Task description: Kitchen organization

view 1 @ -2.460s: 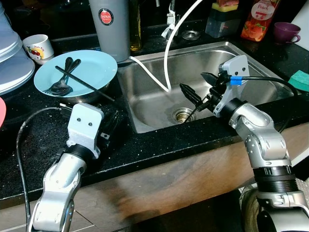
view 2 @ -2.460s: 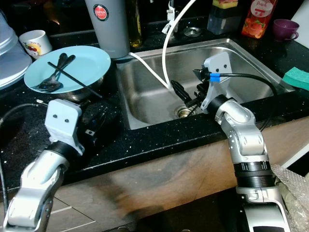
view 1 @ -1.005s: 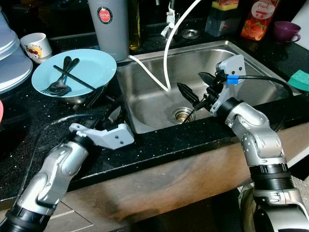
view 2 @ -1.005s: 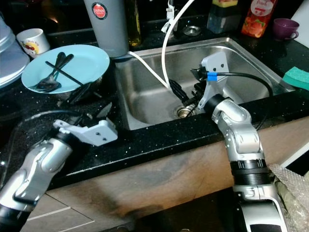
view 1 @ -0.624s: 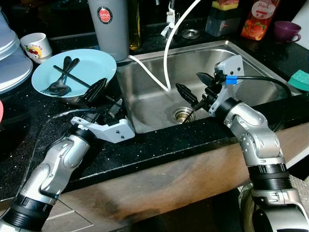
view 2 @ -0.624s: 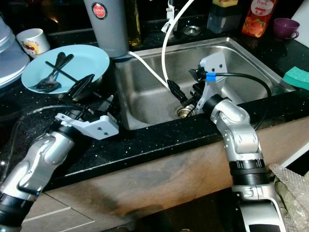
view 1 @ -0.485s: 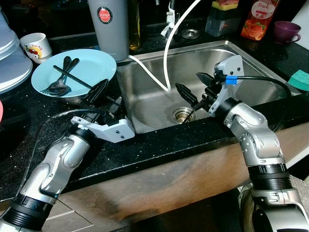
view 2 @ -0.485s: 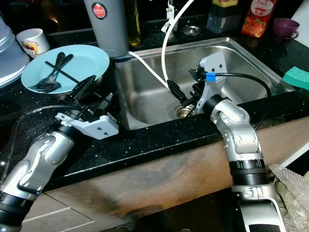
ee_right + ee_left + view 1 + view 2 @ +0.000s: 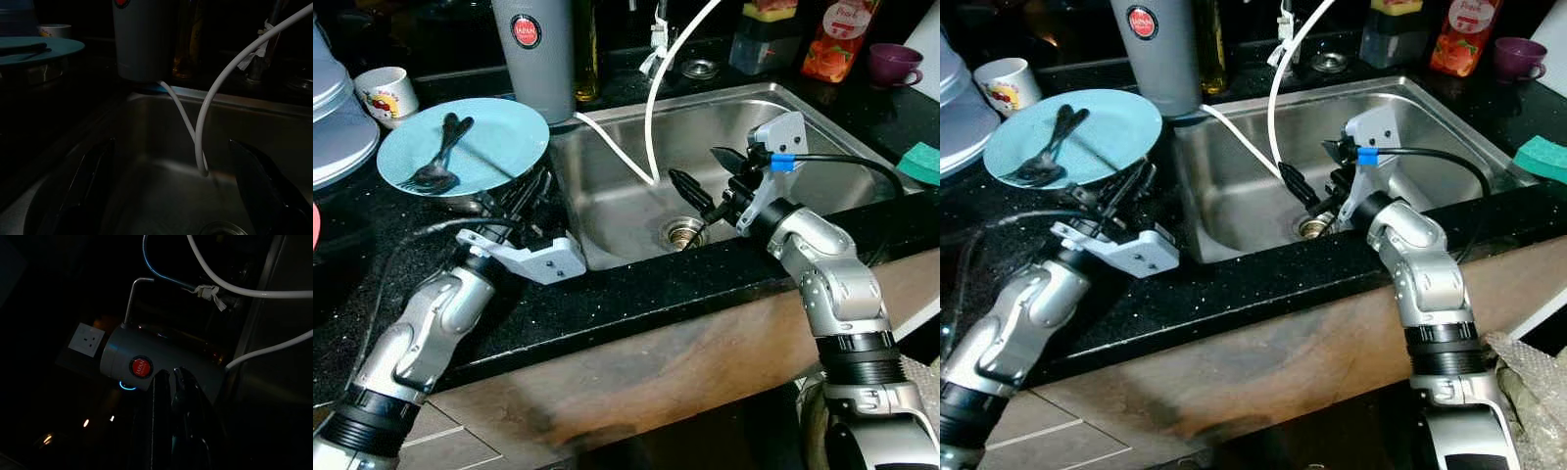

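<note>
In the left eye view, your left hand (image 9: 524,191) is low at the near rim of the light blue plate (image 9: 499,137), between the plate and the sink (image 9: 617,211). Its fingers look pressed almost together, and a thin dark stick, perhaps a chopstick, seems to lie among them, but the view is too dark there, so I cannot tell if it is pinched. A fork and a spoon (image 9: 438,168) lie crossed on the plate. Your right hand (image 9: 710,176) hangs over the sink near the drain (image 9: 683,233), fingers spread wide and holding nothing.

In the right eye view, the same scene: if you want to take the cutlery, bring the left hand up over the plate rim first, open it a little, and come along the handles, not across them, so the plate does not tip. Keep away from the white hose (image 9: 1278,88).

In the left wrist view, the fingers (image 9: 164,421) stand close together before the grey flask (image 9: 146,362); its round red label reads "JAPAN".

In the right wrist view, the two spread fingers (image 9: 85,181) frame the sink basin and the hose end.

The red bottle (image 9: 842,34) at the back shows "Peach"
</note>
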Robot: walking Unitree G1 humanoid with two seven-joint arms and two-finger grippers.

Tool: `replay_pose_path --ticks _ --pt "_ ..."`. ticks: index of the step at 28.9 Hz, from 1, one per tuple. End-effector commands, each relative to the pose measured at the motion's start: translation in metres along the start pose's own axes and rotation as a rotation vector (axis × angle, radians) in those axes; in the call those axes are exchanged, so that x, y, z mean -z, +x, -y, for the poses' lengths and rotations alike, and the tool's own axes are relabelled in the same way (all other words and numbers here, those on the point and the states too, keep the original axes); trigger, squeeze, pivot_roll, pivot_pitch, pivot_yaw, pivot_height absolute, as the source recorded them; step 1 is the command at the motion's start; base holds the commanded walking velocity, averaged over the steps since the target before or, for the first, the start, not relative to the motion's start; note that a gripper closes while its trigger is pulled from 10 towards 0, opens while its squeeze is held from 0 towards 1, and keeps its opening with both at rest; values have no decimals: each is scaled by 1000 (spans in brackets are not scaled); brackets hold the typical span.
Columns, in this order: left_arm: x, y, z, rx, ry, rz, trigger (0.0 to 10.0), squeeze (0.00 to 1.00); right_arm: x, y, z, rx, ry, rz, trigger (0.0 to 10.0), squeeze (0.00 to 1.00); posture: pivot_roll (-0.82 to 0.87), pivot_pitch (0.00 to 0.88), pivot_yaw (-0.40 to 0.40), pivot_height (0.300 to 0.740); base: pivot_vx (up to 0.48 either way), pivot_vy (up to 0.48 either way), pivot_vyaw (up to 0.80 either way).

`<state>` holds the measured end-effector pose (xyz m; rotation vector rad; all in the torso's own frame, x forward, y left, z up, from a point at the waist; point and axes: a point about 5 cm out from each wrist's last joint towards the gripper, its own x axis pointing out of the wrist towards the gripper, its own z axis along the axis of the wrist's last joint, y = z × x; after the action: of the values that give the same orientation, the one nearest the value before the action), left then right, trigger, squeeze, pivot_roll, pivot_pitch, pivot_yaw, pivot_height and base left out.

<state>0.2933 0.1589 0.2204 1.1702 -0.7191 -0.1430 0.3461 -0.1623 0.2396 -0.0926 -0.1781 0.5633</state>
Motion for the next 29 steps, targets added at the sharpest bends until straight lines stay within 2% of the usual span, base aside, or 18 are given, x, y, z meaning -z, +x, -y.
replay_pose_path --ticks 1,11,17,21,23,24,26,27,28,29 --pt "2 -3 1 20 10 -3 0 0 -2 3 -2 -11 -17 2 10000 0 28 70 -9 740 0 0 0" --pt "-2 2 -14 -47 47 41 0 0 -2 2 -2 -10 -18 3 10000 0 29 64 -8 740 0 0 0" --pt "-2 3 -16 -55 54 41 0 0 -2 2 -2 -10 -17 4 10000 0 30 63 -8 740 0 0 0" --pt "-7 5 -26 -117 47 64 0 0 -2 2 -2 -10 -15 4 10000 0 31 68 -8 740 0 0 0" --pt "-18 12 -40 -208 15 127 0 0 -2 2 -2 -10 -15 4 10000 0 30 70 -9 740 0 0 0" --pt "-18 12 -40 -208 15 127 0 0 -2 2 -2 -10 -15 4 10000 0 30 70 -9 740 0 0 0" --pt "-35 22 -54 -309 -114 200 0 0 -2 2 -2 -10 -16 5 10000 0 29 72 -10 740 0 0 0" --pt "-35 22 -54 -309 -114 200 0 0 -2 2 -2 -10 -16 5 10000 0 29 72 -10 740 0 0 0" --pt "-44 27 -60 -331 -170 256 0 0 -2 2 -2 -10 -16 5 10000 0 28 72 -10 740 0 0 0" --pt "-44 27 -60 -331 -170 256 0 0 -2 2 -2 -10 -16 5 10000 0 28 72 -10 740 0 0 0"
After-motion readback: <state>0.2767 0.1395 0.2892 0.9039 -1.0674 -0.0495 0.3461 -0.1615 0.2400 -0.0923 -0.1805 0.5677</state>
